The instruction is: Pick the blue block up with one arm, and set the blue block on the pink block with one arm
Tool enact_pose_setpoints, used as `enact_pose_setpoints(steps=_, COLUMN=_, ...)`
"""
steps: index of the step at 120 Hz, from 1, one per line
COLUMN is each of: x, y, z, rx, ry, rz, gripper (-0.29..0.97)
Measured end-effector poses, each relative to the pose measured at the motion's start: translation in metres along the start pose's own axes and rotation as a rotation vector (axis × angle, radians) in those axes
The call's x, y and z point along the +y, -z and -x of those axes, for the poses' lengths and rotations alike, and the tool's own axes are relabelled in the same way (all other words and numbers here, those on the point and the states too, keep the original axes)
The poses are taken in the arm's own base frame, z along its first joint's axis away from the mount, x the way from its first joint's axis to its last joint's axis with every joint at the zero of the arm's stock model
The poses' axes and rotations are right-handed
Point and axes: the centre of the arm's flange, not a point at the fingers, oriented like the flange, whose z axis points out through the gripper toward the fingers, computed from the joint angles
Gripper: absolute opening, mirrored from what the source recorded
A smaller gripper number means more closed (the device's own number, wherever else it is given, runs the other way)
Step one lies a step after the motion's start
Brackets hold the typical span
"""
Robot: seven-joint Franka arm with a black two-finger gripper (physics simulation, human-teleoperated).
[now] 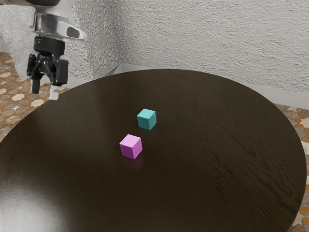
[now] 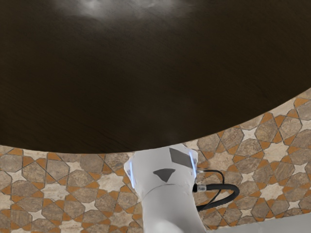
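Observation:
A teal-blue block (image 1: 147,119) rests near the middle of the round dark table (image 1: 217,159). Just in front of it, toward the exterior view's left, sits a pink block (image 1: 131,146); the two cubes stand apart. My gripper (image 1: 44,92) hangs high over the table's far left edge, well away from both blocks. Its fingers are spread with nothing between them. The wrist view looks down on the table's dark top (image 2: 146,73) and its curved edge.
Patterned tile floor (image 2: 58,184) lies beyond the table edge. The arm's white base (image 2: 163,184) with a black cable (image 2: 221,194) stands on that floor. A rough grey wall (image 1: 203,34) runs behind the table.

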Motion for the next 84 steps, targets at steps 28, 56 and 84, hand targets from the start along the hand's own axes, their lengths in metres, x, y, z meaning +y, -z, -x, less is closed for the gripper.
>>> enact_pose_setpoints(steps=28, x=-0.012, y=0.041, z=-0.028, rx=0.372, ry=-0.145, rz=-0.11, gripper=0.68)
enact_pose_setpoints(steps=56, x=-0.065, y=0.062, z=-0.122, rx=0.406, ry=-0.174, rz=-0.234, gripper=0.68)
enact_pose_setpoints(steps=84, x=-0.099, y=-0.017, z=-0.235, rx=0.366, ry=-0.175, rz=-0.19, gripper=0.68)
